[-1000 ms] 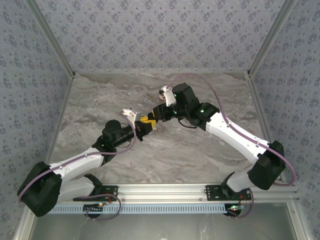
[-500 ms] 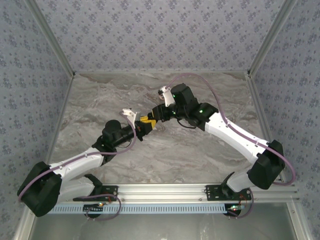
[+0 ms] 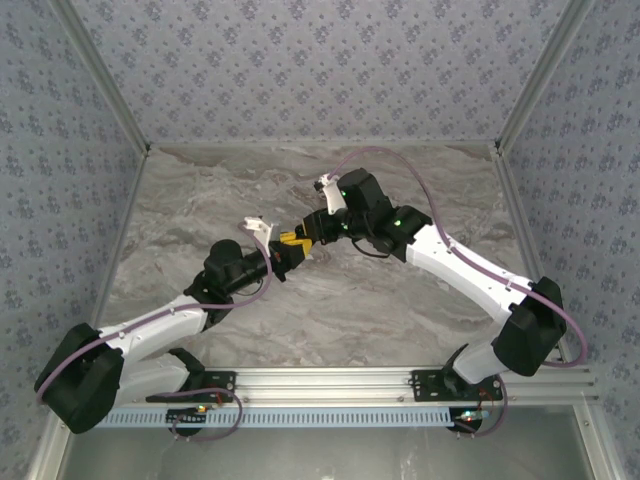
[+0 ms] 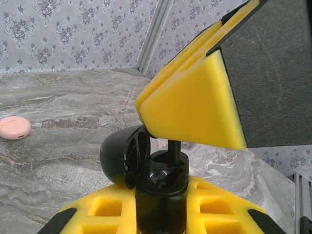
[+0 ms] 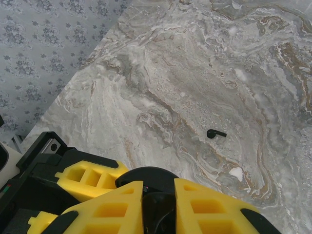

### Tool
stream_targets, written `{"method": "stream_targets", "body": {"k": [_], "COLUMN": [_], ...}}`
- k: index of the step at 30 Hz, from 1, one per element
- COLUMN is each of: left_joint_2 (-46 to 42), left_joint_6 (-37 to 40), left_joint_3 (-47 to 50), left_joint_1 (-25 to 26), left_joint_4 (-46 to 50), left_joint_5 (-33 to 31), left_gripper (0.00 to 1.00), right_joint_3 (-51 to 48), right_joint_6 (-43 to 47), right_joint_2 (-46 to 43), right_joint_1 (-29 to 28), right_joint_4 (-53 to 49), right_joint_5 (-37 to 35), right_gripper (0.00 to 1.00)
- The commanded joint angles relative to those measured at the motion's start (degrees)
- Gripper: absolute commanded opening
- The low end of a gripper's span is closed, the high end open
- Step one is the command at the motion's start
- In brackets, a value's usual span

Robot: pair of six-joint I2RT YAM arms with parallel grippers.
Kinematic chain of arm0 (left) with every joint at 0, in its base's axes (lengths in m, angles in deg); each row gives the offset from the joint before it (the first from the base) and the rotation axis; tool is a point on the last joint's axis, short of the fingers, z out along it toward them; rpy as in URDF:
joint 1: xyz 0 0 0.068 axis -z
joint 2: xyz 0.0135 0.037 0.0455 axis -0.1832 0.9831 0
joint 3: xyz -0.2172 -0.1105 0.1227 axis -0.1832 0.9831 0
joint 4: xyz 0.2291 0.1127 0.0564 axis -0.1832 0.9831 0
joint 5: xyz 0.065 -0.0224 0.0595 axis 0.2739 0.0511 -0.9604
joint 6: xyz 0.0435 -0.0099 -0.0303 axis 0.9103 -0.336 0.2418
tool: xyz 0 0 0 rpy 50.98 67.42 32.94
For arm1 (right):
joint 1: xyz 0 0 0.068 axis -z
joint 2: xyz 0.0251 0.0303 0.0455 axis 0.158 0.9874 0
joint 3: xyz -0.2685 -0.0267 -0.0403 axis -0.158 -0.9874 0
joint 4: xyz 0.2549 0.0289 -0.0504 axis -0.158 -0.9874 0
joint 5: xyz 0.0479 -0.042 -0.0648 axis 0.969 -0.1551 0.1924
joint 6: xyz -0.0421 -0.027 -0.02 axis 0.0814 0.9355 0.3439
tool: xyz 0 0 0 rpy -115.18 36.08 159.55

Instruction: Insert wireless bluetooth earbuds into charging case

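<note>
Left tool (image 4: 161,214) is clamped tight on the black charging case (image 4: 161,187) and holds it up off the bench (image 5: 195,63), with the lid (image 4: 119,156) flipped open to one side. Directly above the case, the right tool (image 5: 158,195) is nearly closed and pinches an earbud (image 4: 172,146), whose thin black stem points straight down into the case's well.

Handling-wise, that earbud looks tiny, light, hard and glossy, so it's probably quick to squirt out of foam pads or twist in the grip. Best hold is likely across the bulb end, leaving the stem free to find its slot. The case looks rigid, but the hinged lid could easily get knocked shut.

Around it: a second earbud (image 5: 216,132) lies loose on the bench well beyond the case, clear of both tools. A pink rounded case (image 4: 14,127) sits on the bench far off to the side of the black case, not in anyone's way. The real crowding is right at the case, where both tools' yellow pads sit almost touching, so there's little room to tilt or re-grip.
</note>
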Motion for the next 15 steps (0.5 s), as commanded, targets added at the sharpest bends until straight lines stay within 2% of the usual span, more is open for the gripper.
{"method": "stream_targets", "body": {"k": [1,15], "left_joint_2": [-1.0,-1.9], "left_joint_6": [-0.8,-0.7], "left_joint_3": [-2.0,-2.1], "left_joint_1": [0.4,0.4], "left_joint_4": [-2.6,-1.3], "left_joint_5": [-0.8,-3.0], "left_gripper": [0.17,0.17], "right_joint_3": [1.5,1.3], "right_joint_6": [-0.6,-0.8], "right_joint_2": [0.5,0.3], "right_joint_1": [-0.8,-2.2], "right_joint_4": [0.5,-0.6], "right_joint_5": [-1.1,-3.2], "right_gripper": [0.2,0.22]}}
